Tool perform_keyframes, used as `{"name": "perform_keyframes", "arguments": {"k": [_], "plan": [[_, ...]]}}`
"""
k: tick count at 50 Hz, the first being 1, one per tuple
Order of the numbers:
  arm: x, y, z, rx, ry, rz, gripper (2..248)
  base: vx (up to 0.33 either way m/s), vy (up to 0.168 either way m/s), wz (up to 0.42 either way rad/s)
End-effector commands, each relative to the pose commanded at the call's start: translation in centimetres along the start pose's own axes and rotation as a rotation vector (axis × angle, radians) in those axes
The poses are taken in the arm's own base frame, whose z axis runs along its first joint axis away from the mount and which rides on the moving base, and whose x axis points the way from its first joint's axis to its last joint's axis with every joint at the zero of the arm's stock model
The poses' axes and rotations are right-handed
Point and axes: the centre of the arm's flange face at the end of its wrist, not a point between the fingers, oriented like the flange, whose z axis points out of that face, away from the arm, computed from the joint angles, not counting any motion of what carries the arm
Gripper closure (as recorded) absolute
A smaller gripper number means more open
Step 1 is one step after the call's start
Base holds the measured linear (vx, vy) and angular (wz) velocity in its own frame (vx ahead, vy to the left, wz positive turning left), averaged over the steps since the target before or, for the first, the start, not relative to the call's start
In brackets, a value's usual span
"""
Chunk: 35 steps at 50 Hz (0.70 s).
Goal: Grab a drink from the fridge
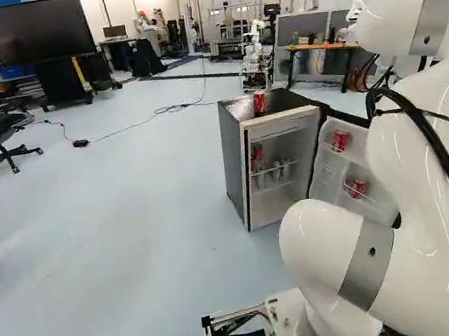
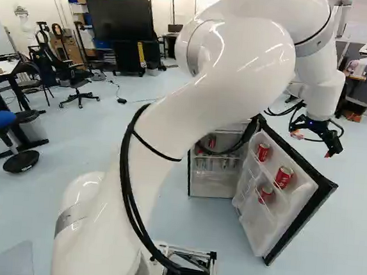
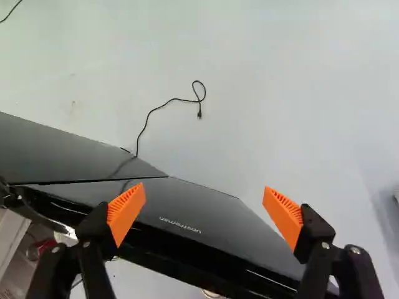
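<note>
Hovering with jaws released: the gripper above the open fridge door.
In the right base view it hangs at three o'clock, fingers spread wide; toward seven o'clock from it, red cans sit on the door's inner shelves. The left base view shows the fridge toward three, another can on top.
</note>
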Motion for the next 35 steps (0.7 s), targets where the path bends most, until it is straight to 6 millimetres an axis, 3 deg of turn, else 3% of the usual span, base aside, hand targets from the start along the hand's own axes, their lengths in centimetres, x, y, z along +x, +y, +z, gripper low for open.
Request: {"name": "perform_keyframes", "arguments": {"k": [22, 35], "plan": [[1.1, 1.3, 5.0, -0.006, -0.090, 0.014, 3, 0.000, 0.000, 0.000], [2.1, 2.1, 6.5, -0.009, -0.120, 0.022, 3, 0.000, 0.000, 0.000]]}}
